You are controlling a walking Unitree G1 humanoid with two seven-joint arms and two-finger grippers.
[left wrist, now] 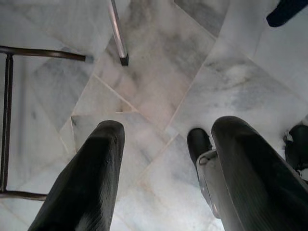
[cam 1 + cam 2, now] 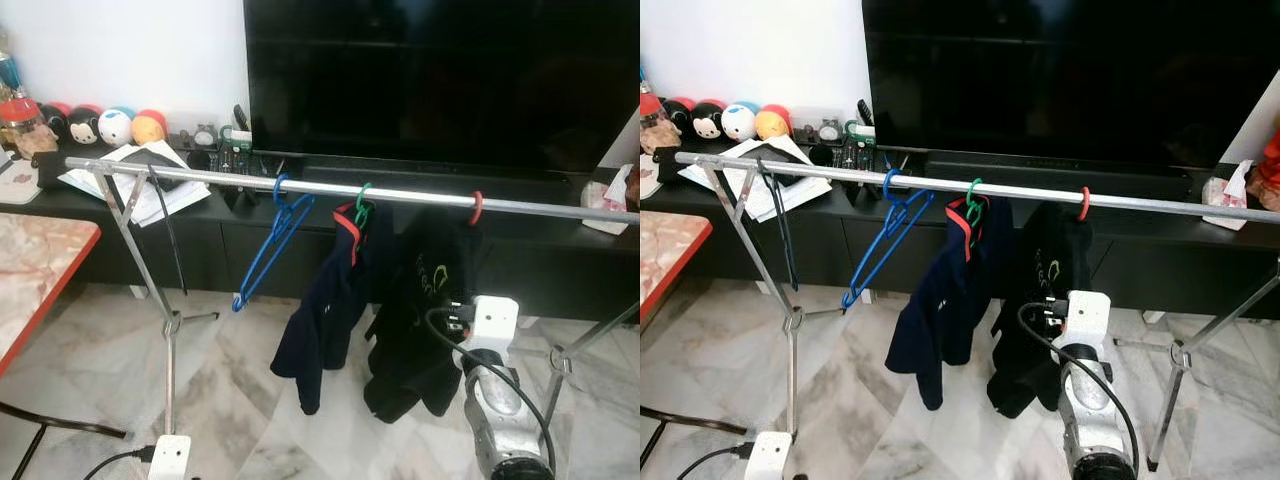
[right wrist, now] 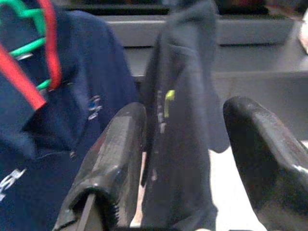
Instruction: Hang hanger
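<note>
Nearest the camera, the right gripper point(image 3: 185, 159) is raised before a black garment point(image 2: 415, 320), fingers apart and holding nothing. Low over the marble floor point(image 1: 159, 91), the left gripper point(image 1: 163, 178) likewise gapes empty. Beyond, the blue hanger point(image 2: 268, 245) hangs tilted on the silver rail point(image 2: 420, 196), beside a navy shirt point(image 2: 325, 320), before the television point(image 2: 440, 80).

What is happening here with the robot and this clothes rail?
The robot stands before a metal rail. On it hang an empty blue hanger, a navy shirt and a black garment. The right gripper is raised, open and empty, facing the black garment. The left gripper hangs open over the floor.
</note>
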